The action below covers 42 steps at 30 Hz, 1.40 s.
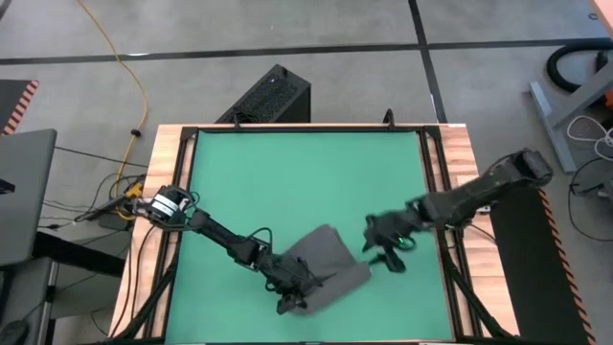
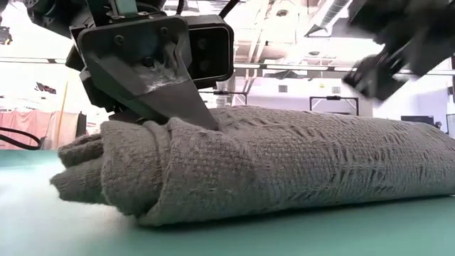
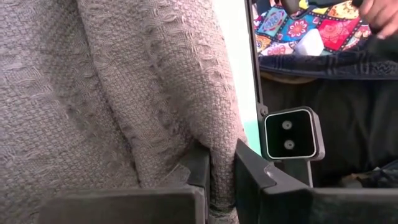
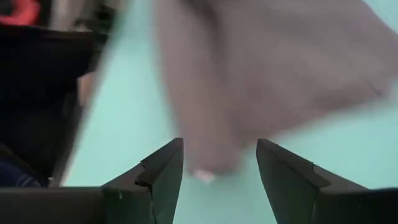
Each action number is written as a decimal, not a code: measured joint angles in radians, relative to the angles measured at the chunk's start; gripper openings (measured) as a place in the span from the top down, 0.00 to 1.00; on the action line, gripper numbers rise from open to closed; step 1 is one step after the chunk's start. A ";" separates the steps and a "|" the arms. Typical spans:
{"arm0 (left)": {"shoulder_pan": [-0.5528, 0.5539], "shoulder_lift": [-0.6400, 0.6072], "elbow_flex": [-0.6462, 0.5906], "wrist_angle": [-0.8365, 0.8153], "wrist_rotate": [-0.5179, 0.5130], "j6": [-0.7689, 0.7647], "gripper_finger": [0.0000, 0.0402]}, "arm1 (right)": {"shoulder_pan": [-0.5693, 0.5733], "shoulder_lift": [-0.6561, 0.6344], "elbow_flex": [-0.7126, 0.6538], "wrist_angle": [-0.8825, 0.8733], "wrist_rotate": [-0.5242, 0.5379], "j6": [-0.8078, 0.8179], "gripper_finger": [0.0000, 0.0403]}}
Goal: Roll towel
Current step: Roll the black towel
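The dark grey towel (image 1: 330, 259) lies partly rolled on the teal mat (image 1: 287, 182), near the table's front edge. In the low view the roll (image 2: 284, 163) rests on the mat along its length. My left gripper (image 1: 292, 292) sits at the roll's near left end, shut on the cloth. My right gripper (image 1: 388, 251) hovers open above the mat just right of the towel and touches nothing. In the right wrist view its fingers (image 4: 221, 168) stand apart, with the towel (image 4: 267, 74) beyond them. My left gripper pinches a fold of the towel's outer wrap (image 3: 222, 177) between its two fingers, at the top of the roll near its end (image 2: 192, 121). The fingers slant down from the table's left. How many layers they hold I cannot tell. The roll lies on the mat.
Wooden table borders (image 1: 163, 220) frame the mat, with bare mat toward the far edge. A black box (image 1: 273, 96) stands beyond the far edge. A small camera (image 3: 292, 134) sits at the near edge by the towel, and a person's patterned clothing (image 3: 305, 25) shows past it.
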 joint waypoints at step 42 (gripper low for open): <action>0.093 -0.251 -0.007 -0.496 0.052 0.051 0.63 | 0.157 0.568 -0.056 0.629 0.192 -0.056 0.45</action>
